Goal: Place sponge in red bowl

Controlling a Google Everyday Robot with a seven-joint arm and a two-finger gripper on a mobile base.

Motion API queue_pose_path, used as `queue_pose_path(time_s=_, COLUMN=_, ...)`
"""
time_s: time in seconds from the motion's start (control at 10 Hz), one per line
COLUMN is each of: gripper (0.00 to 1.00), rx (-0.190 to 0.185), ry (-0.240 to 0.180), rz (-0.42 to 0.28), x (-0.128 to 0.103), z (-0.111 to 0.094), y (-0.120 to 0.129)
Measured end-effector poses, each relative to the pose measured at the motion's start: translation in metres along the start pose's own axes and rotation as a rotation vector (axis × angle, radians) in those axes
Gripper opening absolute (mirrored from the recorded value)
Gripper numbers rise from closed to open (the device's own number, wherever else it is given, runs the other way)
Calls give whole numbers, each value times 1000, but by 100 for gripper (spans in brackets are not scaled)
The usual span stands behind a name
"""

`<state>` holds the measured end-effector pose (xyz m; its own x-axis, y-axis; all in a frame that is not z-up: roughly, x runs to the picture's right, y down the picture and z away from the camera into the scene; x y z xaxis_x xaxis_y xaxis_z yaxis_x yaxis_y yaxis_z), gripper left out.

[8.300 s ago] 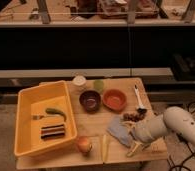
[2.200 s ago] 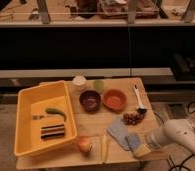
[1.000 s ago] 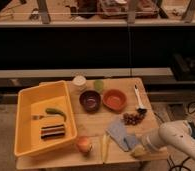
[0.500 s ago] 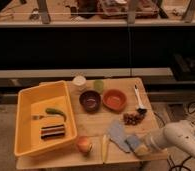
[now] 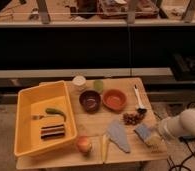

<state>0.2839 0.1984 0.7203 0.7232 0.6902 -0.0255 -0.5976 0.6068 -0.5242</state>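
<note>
Camera view: end effector [image 5: 157, 135] sits low at the counter's [image 5: 93, 126] front right corner, at the tip of the white arm coming in from the right edge. Its fingers are, as far as I can tell, pinching the sponge [image 5: 144, 132] at its right end. The sponge is blue face up w/ a pale yellow edge showing; can't clearly tell whether it's lifted above counter level.

The key relation: the red bowl [image 5: 114, 99] lies up and to the left of the end effector, toward the back of the counter and well apart. The sponge's long axis runs approx. along that same diagonal.

On the way sit a dark cluster, maybe grapes [image 5: 132, 118], and a spoon [image 5: 137, 97] just right of the bowl, so the carry needs height. The dark bowl [image 5: 90, 100] touches or nearly touches the red one on its left, so don't overshoot. The blue-grey cloth [image 5: 119, 136] lies just left of the sponge.
</note>
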Motion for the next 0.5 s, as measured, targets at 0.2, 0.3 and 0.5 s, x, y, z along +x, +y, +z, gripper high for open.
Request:
queue_pose_path(time_s=0.2, gripper=17, rx=1, ry=-52, rz=-53, x=-38, z=-5, y=-36)
queue_pose_path(time_s=0.3, gripper=17, rx=-2, ry=-72, rz=-73, x=-55, z=-4, y=-50)
queue_pose_path(time_s=0.5, gripper=17, rx=-21, ry=-122, rz=-122, x=-101, z=8, y=-67)
